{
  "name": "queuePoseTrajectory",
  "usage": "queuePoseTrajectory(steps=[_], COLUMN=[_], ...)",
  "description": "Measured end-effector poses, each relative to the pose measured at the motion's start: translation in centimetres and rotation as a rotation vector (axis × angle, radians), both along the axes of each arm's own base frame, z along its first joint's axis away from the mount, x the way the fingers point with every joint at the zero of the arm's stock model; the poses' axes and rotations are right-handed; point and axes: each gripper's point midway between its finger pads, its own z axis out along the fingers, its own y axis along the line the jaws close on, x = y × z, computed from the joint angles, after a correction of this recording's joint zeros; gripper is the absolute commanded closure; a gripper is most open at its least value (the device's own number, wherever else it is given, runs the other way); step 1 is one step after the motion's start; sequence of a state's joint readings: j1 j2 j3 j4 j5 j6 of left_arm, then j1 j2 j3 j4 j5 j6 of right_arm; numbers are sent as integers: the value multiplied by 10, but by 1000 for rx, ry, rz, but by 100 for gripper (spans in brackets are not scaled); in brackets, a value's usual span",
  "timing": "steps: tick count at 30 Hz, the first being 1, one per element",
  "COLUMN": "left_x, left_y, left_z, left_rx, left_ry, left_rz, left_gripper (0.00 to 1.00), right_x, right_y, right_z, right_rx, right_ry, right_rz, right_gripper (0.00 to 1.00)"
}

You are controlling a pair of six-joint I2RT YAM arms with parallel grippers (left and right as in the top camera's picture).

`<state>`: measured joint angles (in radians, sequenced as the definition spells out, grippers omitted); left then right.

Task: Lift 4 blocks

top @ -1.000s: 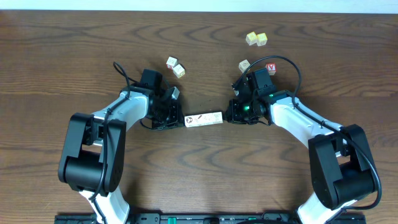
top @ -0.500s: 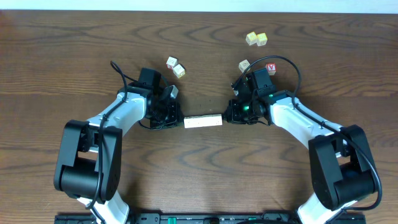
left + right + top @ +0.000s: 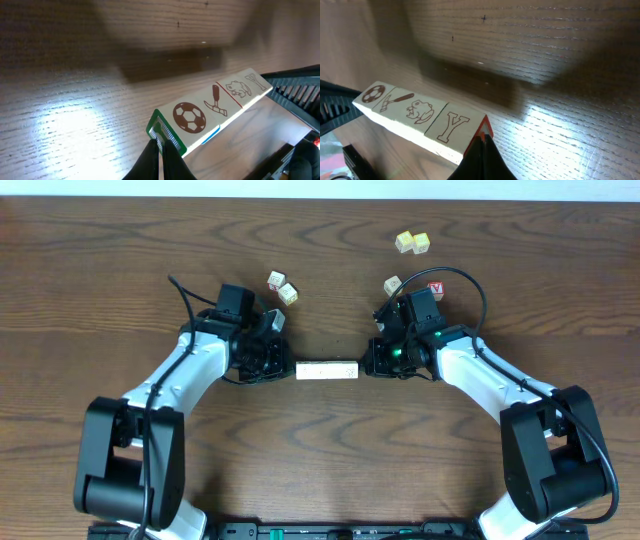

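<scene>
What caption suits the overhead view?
Four blocks clamped end to end between left tool and right tool, above the table.

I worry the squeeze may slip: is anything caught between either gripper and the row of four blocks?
Nothing visible. The left gripper has its shut tips pressed straight on the football end of the blocks, and the right gripper on the Y end. The spare cubes lie farther up the table, well clear.

The left arm [image 3: 190, 372] and the right arm [image 3: 482, 375] are wearing smooth white shells between bulky black joints. A thin black cable [image 3: 183, 292] is looping off the left wrist, and a second cable [image 3: 472, 285] is arching over the right. A green light [image 3: 397, 353] is glowing there. The left gripper [image 3: 160, 145] is ending in slim black fingers [image 3: 147, 165].
</scene>
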<state>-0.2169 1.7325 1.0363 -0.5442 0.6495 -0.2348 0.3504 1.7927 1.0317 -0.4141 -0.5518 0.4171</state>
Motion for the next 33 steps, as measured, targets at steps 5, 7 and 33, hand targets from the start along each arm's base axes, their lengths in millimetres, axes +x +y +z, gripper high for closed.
queuePoseTrajectory(steps=[5,7,33], left_x=[-1,-2,-2], left_y=[0,0,-1], left_z=[0,0,48], left_rx=[-1,-3,-38], left_ry=[6,9,-100], left_rz=[-1,-1,16], left_gripper=[93,92,93], right_x=[0,0,1], right_y=[0,0,-1], right_z=[0,0,45], right_rx=[1,1,31], right_ry=[1,4,-83], right_rz=[-1,-4,-29], right_gripper=[99,99,99])
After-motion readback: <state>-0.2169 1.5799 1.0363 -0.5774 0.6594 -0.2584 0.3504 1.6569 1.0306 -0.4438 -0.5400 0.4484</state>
